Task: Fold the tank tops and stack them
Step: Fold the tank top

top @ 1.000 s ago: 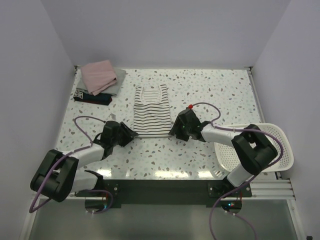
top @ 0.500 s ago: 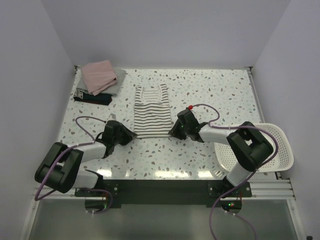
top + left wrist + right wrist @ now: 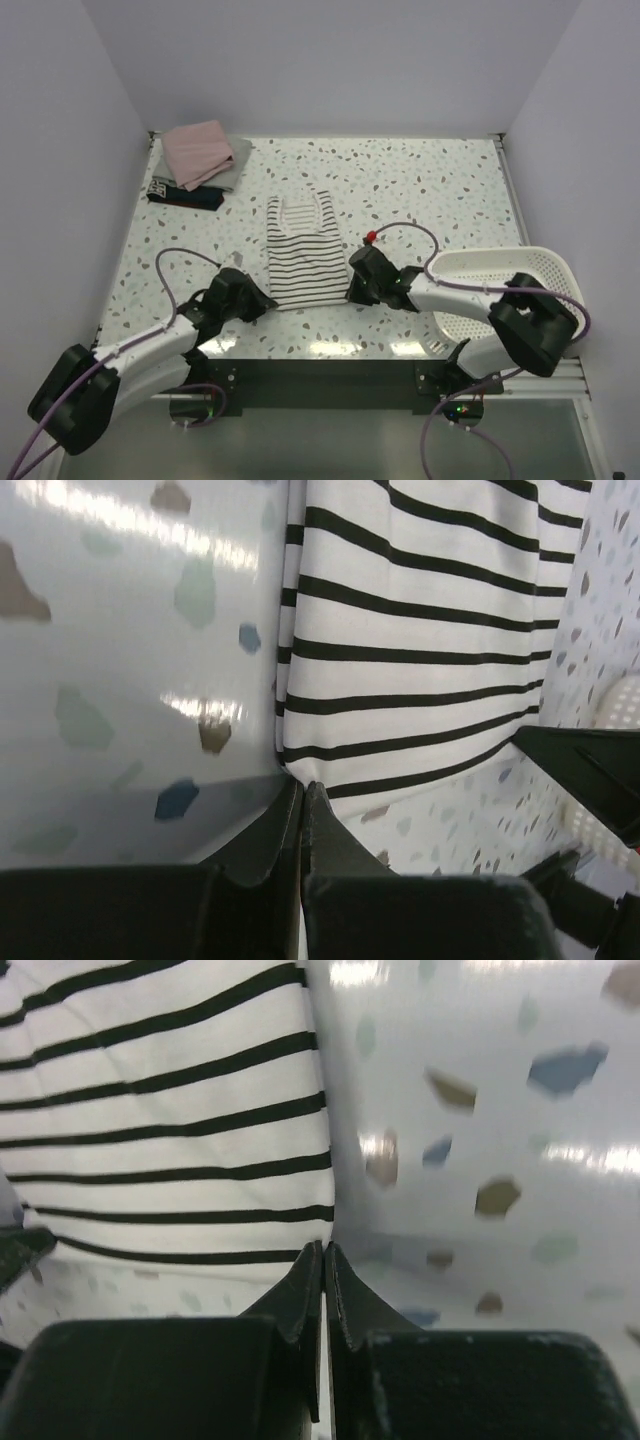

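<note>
Enclosed work cell: a speckled worktop boxed in by plain pale walls.

The worktop [image 3: 430, 190] is white with a terrazzo pattern of grey, blue and brown flecks. It is glossy enough to carry a row of bright light reflections [image 3: 330, 347] along its near edge, and both wrist views show the same sheen and chips close up. The back wall [image 3: 330, 60], left wall [image 3: 50, 180] and right wall [image 3: 590, 140] are all plain pale lilac-grey and rise directly from the worktop's far and side edges. A black mounting plate [image 3: 320, 380] spans the near edge, with silver slotted rails [image 3: 560, 385] at its right end. Below that lies a dull grey-green surface [image 3: 330, 445]. Lighting is even and diffuse, and shadows are soft.
</note>
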Controlling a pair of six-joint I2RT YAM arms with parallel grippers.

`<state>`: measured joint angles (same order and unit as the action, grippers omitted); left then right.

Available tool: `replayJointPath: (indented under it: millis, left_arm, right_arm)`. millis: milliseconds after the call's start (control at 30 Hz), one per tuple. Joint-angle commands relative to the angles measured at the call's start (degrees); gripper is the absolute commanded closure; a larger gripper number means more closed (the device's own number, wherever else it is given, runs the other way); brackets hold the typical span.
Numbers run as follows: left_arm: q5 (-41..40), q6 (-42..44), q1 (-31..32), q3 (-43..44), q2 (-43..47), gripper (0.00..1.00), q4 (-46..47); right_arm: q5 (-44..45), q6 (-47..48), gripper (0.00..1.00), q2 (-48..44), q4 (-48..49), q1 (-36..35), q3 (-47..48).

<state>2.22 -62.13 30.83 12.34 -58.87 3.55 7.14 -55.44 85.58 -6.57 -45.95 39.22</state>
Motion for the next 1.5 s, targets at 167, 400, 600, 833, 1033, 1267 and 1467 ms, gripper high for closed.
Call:
replayJointPath:
  millis: [167,400,600,833,1033,1267,1467]
  left_arm:
    - [-3.80,-4.93,7.67,2.05,27.28,1.00,-32.43]
    - [-6.96,-0.29,7.67,19.90,24.26,1.00,-37.92]
    - [-8.54,2.62,7.32,26.06,14.59,1.00,-29.49]
    - [-5.50,5.79,0.92,32.13,4.39,1.00,-20.79]
    - [-2.58,7.63,-6.13,37.39,-7.80,1.00,-12.18]
    - [-0.55,12.19,-12.10,49.52,-30.05,1.00,-1.30]
    - [9.19,14.40,-16.05,61.83,-52.55,0.55,11.99]
  right_arm:
    - [10.70,-1.69,1.00,-21.48,-19.70,-15.21,-3.81]
    - [15.10,1.56,1.00,-24.50,-31.47,-15.83,9.79]
    - [18.44,6.39,0.98,-19.14,-33.16,-13.99,19.57]
    - [12.38,12.10,1.00,-12.64,-28.68,-4.68,24.84]
    - [7.12,16.67,1.00,-4.65,-26.57,4.79,31.52]
    - [2.09,21.42,0.97,11.95,-20.69,15.53,44.24]
    - [-0.28,23.01,0.59,28.93,-17.26,21.69,55.51]
